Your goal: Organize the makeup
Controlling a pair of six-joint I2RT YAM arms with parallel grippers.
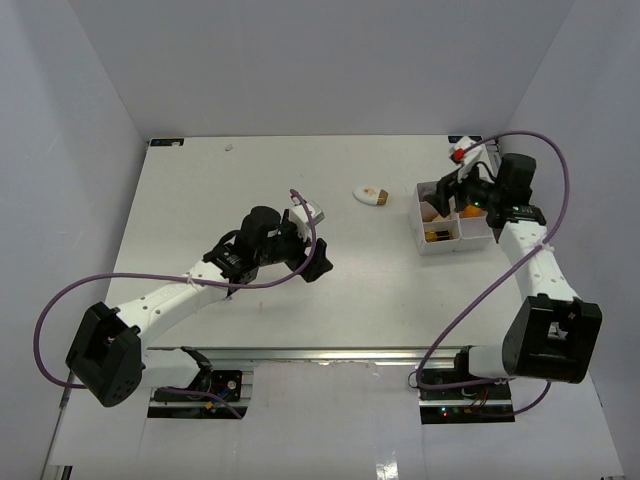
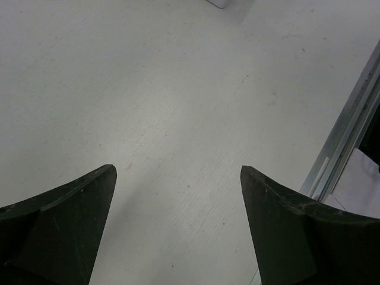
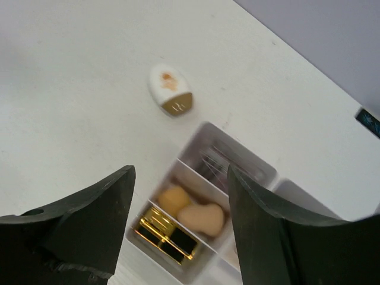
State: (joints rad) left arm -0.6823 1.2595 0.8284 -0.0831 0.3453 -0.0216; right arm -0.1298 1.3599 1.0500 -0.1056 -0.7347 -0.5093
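Hovering released and empty above the tray at frame right, beige sponge and black-gold case sorted inside, the right end effector likely eyes the white oval compact lying loose on the worktop, upper centre.

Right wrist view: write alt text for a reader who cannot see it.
The open right gripper hangs over a white compartment tray holding two beige sponges and a black-gold case. A white oval compact with a gold end lies on the table beyond the tray, apart from it.
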